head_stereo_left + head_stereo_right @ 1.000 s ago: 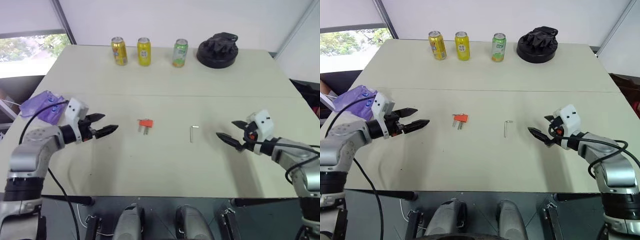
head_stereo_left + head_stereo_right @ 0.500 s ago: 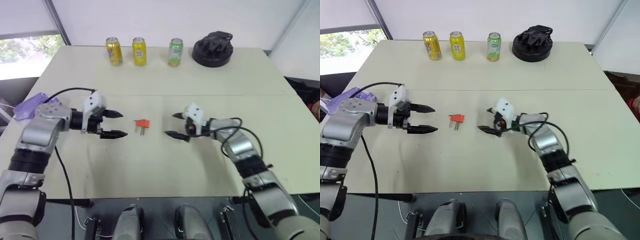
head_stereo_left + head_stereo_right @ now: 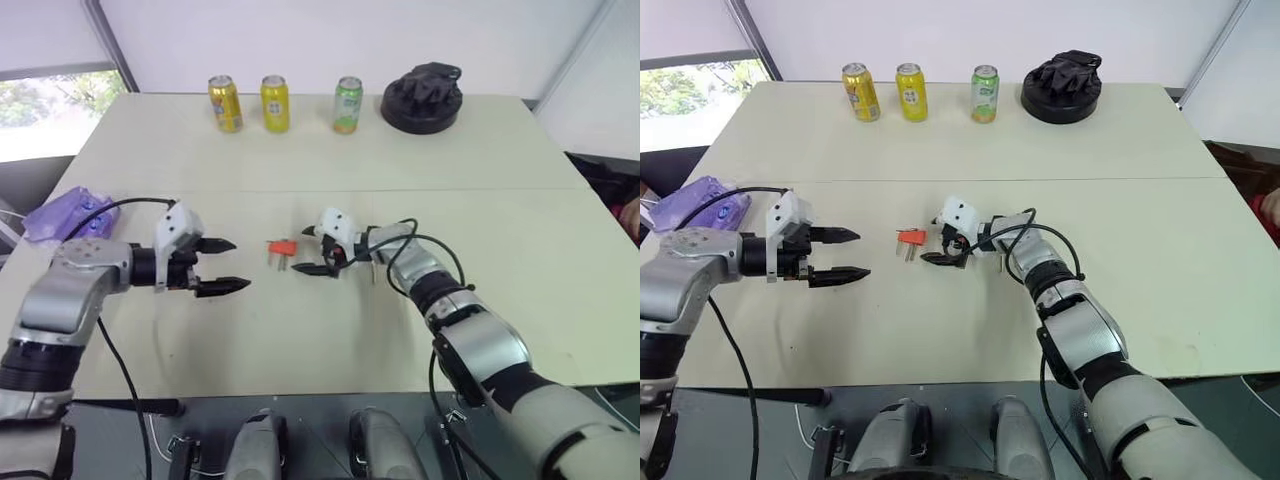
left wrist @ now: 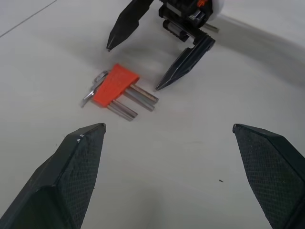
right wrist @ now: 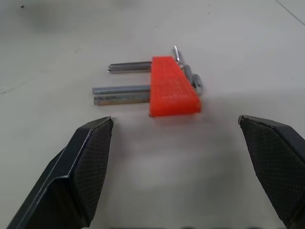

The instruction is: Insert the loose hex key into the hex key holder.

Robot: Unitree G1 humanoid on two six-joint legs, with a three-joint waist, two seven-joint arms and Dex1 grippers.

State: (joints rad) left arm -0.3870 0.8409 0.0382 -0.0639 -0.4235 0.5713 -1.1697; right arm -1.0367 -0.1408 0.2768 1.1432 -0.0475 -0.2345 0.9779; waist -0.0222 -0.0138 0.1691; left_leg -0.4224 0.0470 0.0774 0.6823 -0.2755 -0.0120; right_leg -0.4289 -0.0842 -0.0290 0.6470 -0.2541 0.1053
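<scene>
Pale cream tabletop point(image 3: 300, 330) fills the room's middle, with a seam running across it and a white wall behind. At the far edge, well beyond both claws, sits a black round object point(image 3: 421, 96) with a lumpy top, and to its left stand three drink cans in a row: a green can point(image 3: 347, 104), a yellow can point(image 3: 274, 103) and a gold can point(image 3: 225, 102). At the table's left edge, behind the left arm, lies a crumpled purple bag point(image 3: 62, 214).

Left claw point(image 3: 222, 265) reaches in from the left, its two black fingers spread wide with nothing between them, pointing toward the table's centre. Right claw point(image 3: 303, 250) comes across from the right, also spread wide and empty, its tips pointing left.

Between the two claws lies the orange-red key holder point(image 3: 285, 247), flat on the table, with a few short metal keys sticking out of it. It sits just beside the right claw's tips, apart from them, and farther from the left claw. Seen from the right wrist, the holder lies just ahead of the gap between the open fingers.

Behind the right claw, beside its cable, a thin silvery bit point(image 3: 372, 270) shows on the table; I cannot tell for sure that it is the loose key.
</scene>
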